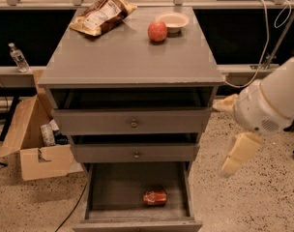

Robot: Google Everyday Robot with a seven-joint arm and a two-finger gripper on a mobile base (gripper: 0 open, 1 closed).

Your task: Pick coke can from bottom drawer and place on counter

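Note:
The coke can (154, 197) lies on its side on the grey floor of the open bottom drawer (108, 187), near the front and right of centre. The counter (127, 57) is the cabinet's flat grey top. My gripper (221, 139) hangs in the air to the right of the cabinet, level with the upper two drawers, well above and to the right of the can. Its cream fingers (239, 153) are spread apart and hold nothing.
On the counter lie a snack bag (101, 14), a red apple (157, 31) and a small white bowl (172, 21). The top drawer (132, 122) and middle drawer (135, 152) are slightly pulled out. An open cardboard box (33, 139) stands on the floor at the left.

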